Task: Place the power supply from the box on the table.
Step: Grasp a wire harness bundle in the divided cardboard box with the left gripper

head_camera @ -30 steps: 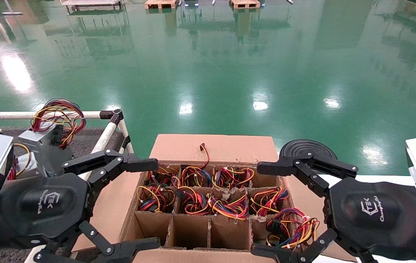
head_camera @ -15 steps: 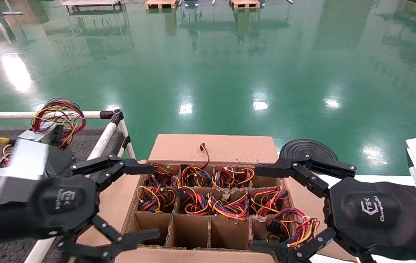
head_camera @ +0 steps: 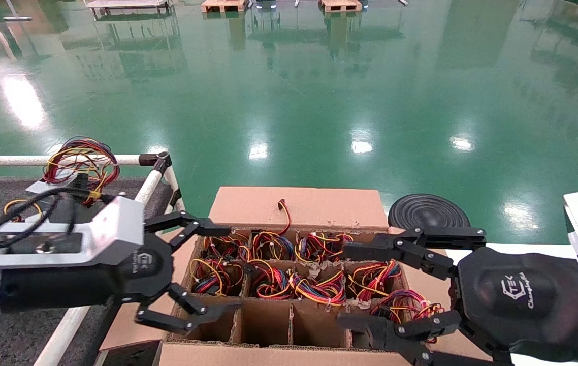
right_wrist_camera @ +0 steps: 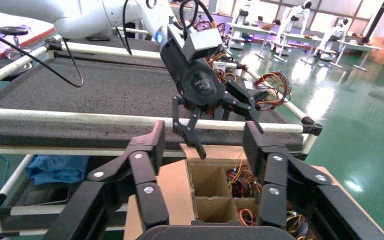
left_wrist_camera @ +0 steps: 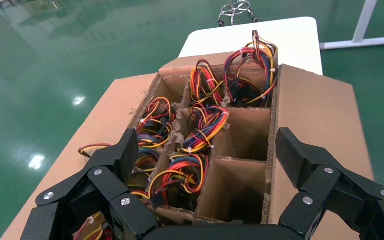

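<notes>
The brown box (head_camera: 299,206) stands in front of me with its flaps out. Wire bundles of several power supplies (head_camera: 319,290) fill all but one of its rear and middle cells; their grey bodies are hidden. My left gripper (head_camera: 228,269) hangs open over the box's left column, holding nothing. In the left wrist view it (left_wrist_camera: 207,150) frames a wire bundle (left_wrist_camera: 177,172) and a bare cell. My right gripper (head_camera: 346,284) is open over the right cells, also holding nothing. Power supplies lie on the dark grey table (head_camera: 9,335) at the left.
The table's white tube rail (head_camera: 154,183) runs beside the box's left flap. A black round disc (head_camera: 428,211) sits behind the box at the right, by a white surface (head_camera: 522,249). Three front-row cells (head_camera: 263,323) hold nothing. Glossy green floor lies beyond.
My left arm has swung from over the table toward the box, and its open gripper now hangs over the left cells. My right gripper has begun to close over the box.
</notes>
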Motion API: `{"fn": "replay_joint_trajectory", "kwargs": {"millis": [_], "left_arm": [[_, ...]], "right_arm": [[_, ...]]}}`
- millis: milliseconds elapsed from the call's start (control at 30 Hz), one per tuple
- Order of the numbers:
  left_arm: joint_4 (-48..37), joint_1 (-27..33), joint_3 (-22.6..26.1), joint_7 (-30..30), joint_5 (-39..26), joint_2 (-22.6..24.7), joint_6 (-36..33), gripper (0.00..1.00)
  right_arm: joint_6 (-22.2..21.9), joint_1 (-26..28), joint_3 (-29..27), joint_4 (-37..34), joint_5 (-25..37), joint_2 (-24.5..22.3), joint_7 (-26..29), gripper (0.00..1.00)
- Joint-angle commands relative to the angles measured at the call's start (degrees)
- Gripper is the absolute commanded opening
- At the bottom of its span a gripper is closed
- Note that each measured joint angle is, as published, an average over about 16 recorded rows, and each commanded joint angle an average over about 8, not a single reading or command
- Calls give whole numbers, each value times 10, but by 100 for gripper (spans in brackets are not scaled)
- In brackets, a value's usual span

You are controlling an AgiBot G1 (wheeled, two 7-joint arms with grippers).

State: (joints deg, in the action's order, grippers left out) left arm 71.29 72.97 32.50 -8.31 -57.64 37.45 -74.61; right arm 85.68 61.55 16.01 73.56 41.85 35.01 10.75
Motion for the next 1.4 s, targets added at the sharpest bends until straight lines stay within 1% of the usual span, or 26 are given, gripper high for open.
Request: {"fn": "replay_joint_trajectory", "kwargs": {"millis": [33, 467, 733, 1133, 1400], "left_arm": [[-1, 6, 11, 6, -4, 5, 9, 100], [-47, 7, 73, 60, -7, 39, 46, 100], [-81, 20, 113, 81, 5, 60, 63, 100], [-103, 34, 140, 94, 14, 75, 72, 100], [-113, 53, 167, 117, 11, 90, 82, 100]], "right_arm": [[0, 0, 0, 0, 0, 0, 0, 0], [0, 0, 0, 0, 0, 0, 0, 0], [0, 0, 0, 0, 0, 0, 0, 0], [0, 0, 0, 0, 0, 0, 0, 0], [0, 0, 0, 0, 0, 0, 0, 0]]}}
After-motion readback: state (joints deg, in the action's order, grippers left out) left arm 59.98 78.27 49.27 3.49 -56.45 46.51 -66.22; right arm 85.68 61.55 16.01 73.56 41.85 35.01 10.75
